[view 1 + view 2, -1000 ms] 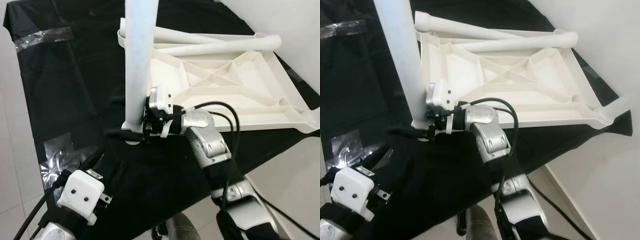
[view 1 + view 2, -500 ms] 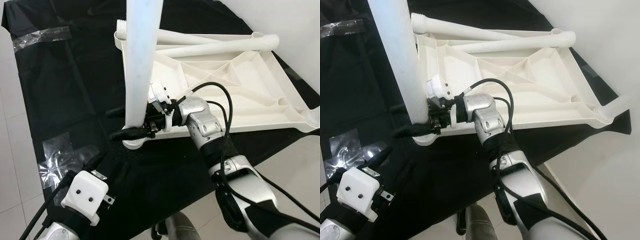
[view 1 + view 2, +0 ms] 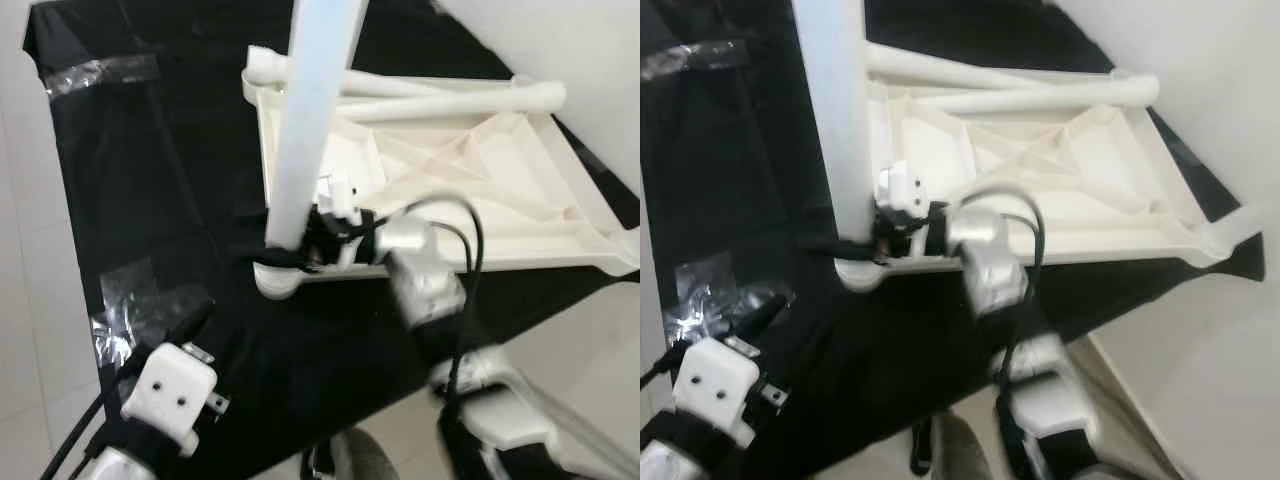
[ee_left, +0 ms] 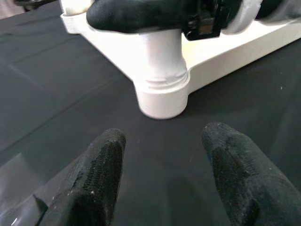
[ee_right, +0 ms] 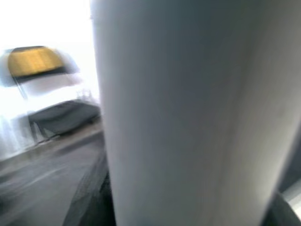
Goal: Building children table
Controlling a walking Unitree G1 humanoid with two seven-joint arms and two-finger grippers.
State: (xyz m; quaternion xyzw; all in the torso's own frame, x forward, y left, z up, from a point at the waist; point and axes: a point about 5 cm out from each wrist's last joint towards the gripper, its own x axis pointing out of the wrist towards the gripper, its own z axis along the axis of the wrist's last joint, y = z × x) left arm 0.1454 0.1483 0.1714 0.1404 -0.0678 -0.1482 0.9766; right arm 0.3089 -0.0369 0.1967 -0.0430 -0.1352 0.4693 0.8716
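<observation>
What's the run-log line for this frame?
right claw: shut on upright leg, at corner socket | left claw: open, idle over black cloth | tabletop: upside down | spare legs: on it

Both eye views look steeply down from above the near edge, sharing the upside-down table top and its upright leg. The left wrist view looks low across the black cloth toward that leg's socket, close. The right wrist view sits almost against the leg.
</observation>
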